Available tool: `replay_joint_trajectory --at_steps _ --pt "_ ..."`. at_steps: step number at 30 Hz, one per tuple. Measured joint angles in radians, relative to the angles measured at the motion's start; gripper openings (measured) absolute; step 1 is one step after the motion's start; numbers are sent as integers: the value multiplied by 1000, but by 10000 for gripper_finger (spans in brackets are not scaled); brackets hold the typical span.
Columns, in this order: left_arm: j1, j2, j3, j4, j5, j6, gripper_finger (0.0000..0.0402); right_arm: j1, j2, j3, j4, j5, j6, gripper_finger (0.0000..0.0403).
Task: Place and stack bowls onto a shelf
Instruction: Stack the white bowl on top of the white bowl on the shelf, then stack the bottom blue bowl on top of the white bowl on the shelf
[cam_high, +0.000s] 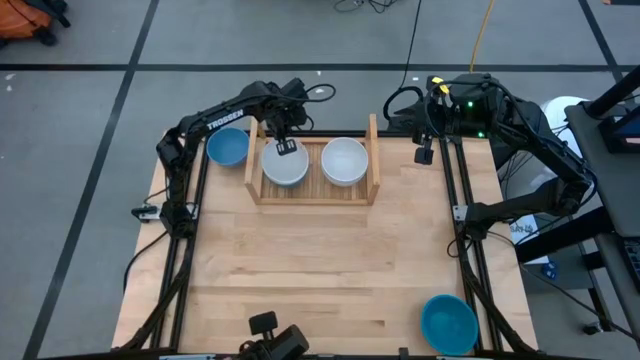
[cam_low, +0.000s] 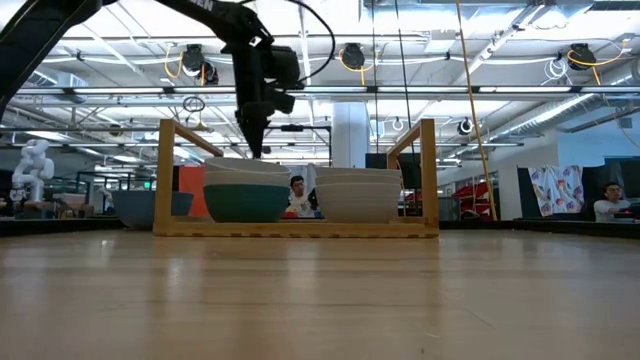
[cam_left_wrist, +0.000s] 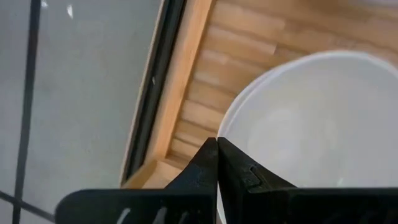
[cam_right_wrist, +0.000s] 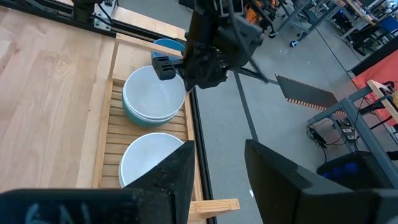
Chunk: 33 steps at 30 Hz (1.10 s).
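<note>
The light-wood shelf (cam_high: 313, 192) stands at the table's far edge. In it are two stacks of bowls. The left stack (cam_low: 245, 195) has a dark teal bowl below and a white bowl (cam_high: 285, 167) on top. The right stack (cam_high: 345, 161) is all white. One blue bowl (cam_high: 228, 147) rests on the table left of the shelf, another blue bowl (cam_high: 448, 322) at the near right corner. My left gripper (cam_high: 288, 148) points down at the far rim of the left stack's top bowl, shut. My right gripper (cam_high: 425, 152) waits open off the shelf's right end. My left gripper has its fingertips just above the top white bowl's far rim (cam_left_wrist: 225, 127), holding nothing. It comes from above, pointing down. The bowl sits level on the left stack in the shelf.
The shelf's two upright side boards (cam_low: 166, 175) (cam_low: 428, 172) flank the stacks. Black frame rails (cam_high: 458, 215) run along the table's left and right sides. The bare wooden tabletop (cam_high: 320, 270) stretches from the shelf to the near edge. People sit in the room beyond the table.
</note>
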Motion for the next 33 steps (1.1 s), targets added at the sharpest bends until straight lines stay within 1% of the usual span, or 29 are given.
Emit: replay_joint_trajectory --at_steps 7,10,13,16,19,23,25,29,30,33 --pt "11 2 -83 49 0 -10 1 0 0 0 0 0 0 137" --pt "13 2 -79 54 0 -9 1 0 0 0 0 0 0 137" --pt "13 -5 -45 22 -2 -6 1 0 0 0 0 0 0 137" --pt "6 -20 46 -45 -9 -11 0 0 0 0 0 0 -4 137" --pt "-16 -31 182 -171 -5 -50 0 0 0 0 0 0 -8 137" --pt "-65 -45 399 -371 70 -71 2 0 -10 0 0 -1 -7 137" --pt "-99 -61 474 -374 71 -78 3 0 -22 0 -10 -2 8 137" --pt "-168 -149 514 -350 89 -121 5 0 -60 0 -125 -2 15 137" --pt "-183 -181 511 -350 103 -130 5 0 -72 0 -163 0 22 137" --pt "-231 -249 506 -361 101 -199 6 0 -105 0 -263 -5 73 131"
